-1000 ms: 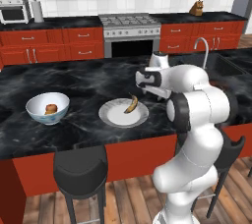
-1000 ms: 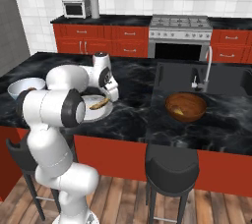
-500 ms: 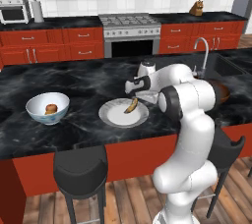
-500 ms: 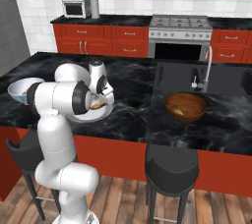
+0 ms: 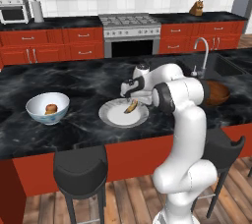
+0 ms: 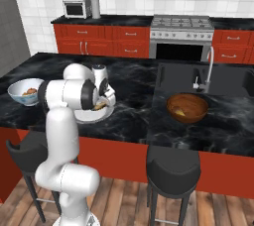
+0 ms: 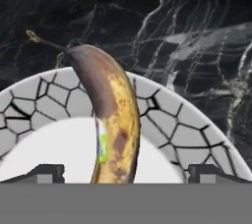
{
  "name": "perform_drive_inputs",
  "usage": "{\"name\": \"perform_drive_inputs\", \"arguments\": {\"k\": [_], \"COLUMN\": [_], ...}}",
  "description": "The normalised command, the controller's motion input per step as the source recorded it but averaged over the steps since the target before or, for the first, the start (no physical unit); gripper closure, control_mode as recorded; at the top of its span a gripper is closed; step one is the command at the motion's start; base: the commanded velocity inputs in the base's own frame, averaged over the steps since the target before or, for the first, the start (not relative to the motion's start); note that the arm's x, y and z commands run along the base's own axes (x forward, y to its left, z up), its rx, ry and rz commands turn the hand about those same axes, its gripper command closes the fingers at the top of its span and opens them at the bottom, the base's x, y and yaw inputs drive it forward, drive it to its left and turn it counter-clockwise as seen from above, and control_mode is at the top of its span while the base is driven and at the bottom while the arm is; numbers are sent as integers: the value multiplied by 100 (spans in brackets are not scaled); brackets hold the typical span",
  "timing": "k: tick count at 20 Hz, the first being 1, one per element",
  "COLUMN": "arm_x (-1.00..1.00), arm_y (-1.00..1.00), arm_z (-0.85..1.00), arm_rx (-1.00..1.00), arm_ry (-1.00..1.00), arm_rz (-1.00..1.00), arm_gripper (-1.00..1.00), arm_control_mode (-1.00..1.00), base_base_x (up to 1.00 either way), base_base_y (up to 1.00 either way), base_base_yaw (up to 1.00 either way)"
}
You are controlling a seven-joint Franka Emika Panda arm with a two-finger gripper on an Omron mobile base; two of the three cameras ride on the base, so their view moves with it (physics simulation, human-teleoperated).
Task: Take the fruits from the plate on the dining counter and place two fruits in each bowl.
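Broadly, the dining counter [image 5: 83, 78] is seen as a long black slab veined in white, on a red base, with red cabinets, a steel stove [image 5: 130, 34] and a microwave [image 5: 14, 8] along the far wall beyond the gripper. Two black stools [image 5: 80, 171] are tucked against the counter's near side. A sink with a curved tap [image 6: 209, 66] is set into the counter to the gripper's right, and a brown wooden bowl [image 6: 187, 107] sits nearer on that side. Well to the gripper's left, a white bowl [image 5: 47, 108] holds a red-orange fruit [image 5: 50, 108]. Directly below the gripper [image 5: 129, 92] lies the plate [image 5: 114, 115], its rim patterned with dark cracked lines. On the plate rests the banana [image 7: 110, 115], yellow with brown patches; in the hand view its long axis runs away from the gripper, the stem end pointing far and slightly left, past the plate's rim. The fingertips [image 7: 45, 171] are spread wide, one on either side of the banana, touching nothing.
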Motion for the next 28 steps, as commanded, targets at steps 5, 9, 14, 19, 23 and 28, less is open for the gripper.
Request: {"name": "perform_drive_inputs", "arguments": {"k": [5, 9, 14, 19, 23, 28], "arm_x": [13, 16, 14, 0, -7, -26], "arm_y": [0, 0, 0, 0, -8, -37], "arm_z": [-31, -27, -20, -4, 8, 68], "arm_rx": [0, 0, 0, 0, 0, 0], "arm_ry": [1, 1, 2, 16, 12, 0], "arm_rz": [0, 0, 0, 0, 0, 3], "arm_gripper": [-100, -100, 100, 100, 100, 100], "arm_control_mode": [-100, -100, -100, -100, -100, -100], "base_base_x": [0, 0, 0, 0, 0, 0], "base_base_y": [0, 0, 0, 0, 0, 0], "base_base_yaw": [0, 0, 0, 0, 0, 0]}}
